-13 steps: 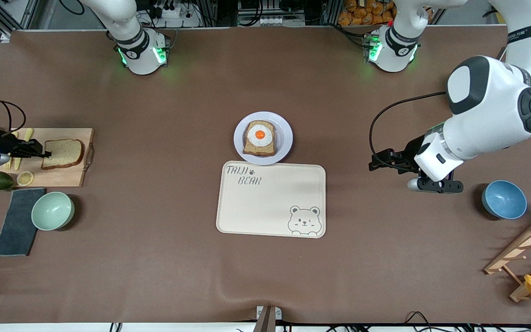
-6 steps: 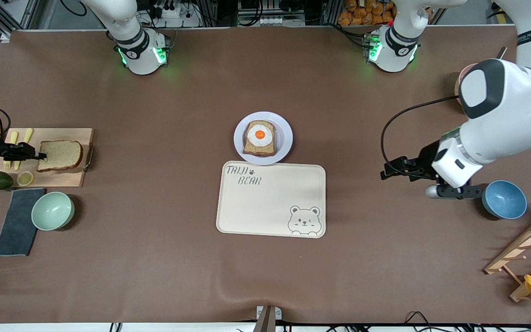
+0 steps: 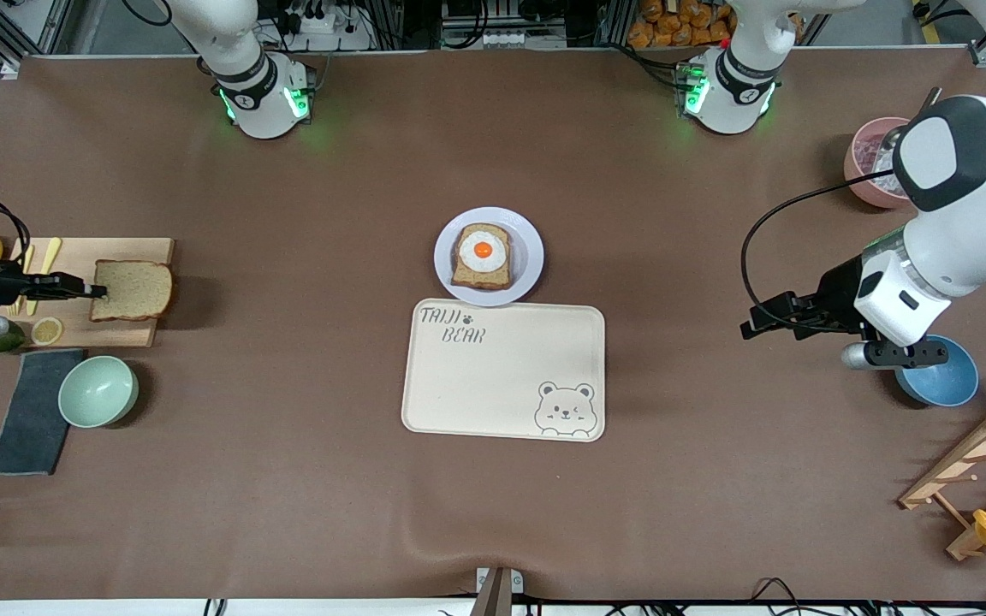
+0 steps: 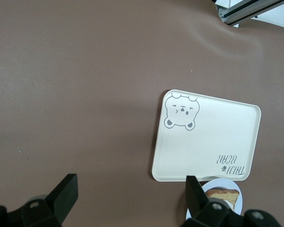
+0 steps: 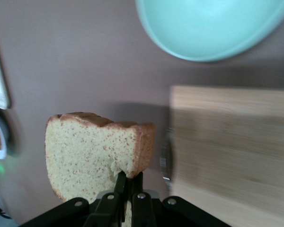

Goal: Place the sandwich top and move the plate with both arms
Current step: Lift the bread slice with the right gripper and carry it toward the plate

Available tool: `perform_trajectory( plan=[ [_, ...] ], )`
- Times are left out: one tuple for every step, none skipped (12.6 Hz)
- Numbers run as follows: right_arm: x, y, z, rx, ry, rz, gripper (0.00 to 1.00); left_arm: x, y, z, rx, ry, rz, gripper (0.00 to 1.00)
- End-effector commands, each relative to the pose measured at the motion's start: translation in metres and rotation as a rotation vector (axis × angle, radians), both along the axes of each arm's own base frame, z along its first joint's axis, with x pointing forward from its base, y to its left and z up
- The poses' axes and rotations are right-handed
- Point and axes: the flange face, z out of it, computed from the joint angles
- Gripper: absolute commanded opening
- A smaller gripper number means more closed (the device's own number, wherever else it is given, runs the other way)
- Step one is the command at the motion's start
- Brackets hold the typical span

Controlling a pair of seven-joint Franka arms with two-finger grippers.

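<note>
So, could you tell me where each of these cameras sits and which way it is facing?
Front view: high across the table, facing the bases; both arms show, the right gripper shut on the sandwich top, the left gripper open.
Left wrist view: on the left wrist, looking down at the tray; its open fingers show.
Right wrist view: on the right wrist, looking along the sandwich top; the right gripper pinches it.
Shared: the tray and the plate appear in the front and left wrist views.

My right gripper [image 3: 98, 291] clamped on the sandwich top [image 3: 133, 290] above the cutting board [image 3: 116, 329], left gripper [image 3: 748, 328] spread wide over bare table.
</note>
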Motion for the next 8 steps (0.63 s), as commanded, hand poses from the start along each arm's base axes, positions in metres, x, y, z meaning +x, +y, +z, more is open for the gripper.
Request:
perform_trajectory(
  plan=[
    [0.012,0.035,0.014,0.003,0.031,-0.037,0.00,-0.004,-0.007,0.010,-0.027,-0.008,-0.020,1.00],
    [0.015,0.046,0.014,0.011,0.035,-0.032,0.00,-0.005,-0.012,0.011,-0.036,-0.007,-0.021,1.00],
    [0.019,0.060,0.020,0.017,0.024,-0.019,0.00,-0.006,-0.014,0.010,-0.044,-0.003,-0.023,1.00],
    [0.024,0.075,0.022,0.014,0.032,-0.010,0.00,-0.007,-0.017,0.010,-0.046,0.005,-0.033,1.00],
    [0.027,0.096,0.025,0.000,0.063,-0.023,0.00,-0.008,-0.020,0.010,-0.046,0.010,-0.039,1.00],
    [0.024,0.115,0.029,-0.016,0.080,-0.030,0.00,-0.009,-0.026,0.008,-0.051,0.014,-0.049,1.00],
    [0.023,0.129,0.033,-0.021,0.083,-0.022,0.00,-0.008,-0.030,0.005,-0.063,0.021,-0.051,1.00],
    [0.022,0.141,0.030,-0.014,0.096,-0.023,0.00,-0.009,-0.032,0.005,-0.078,0.023,-0.048,1.00]
  ],
)
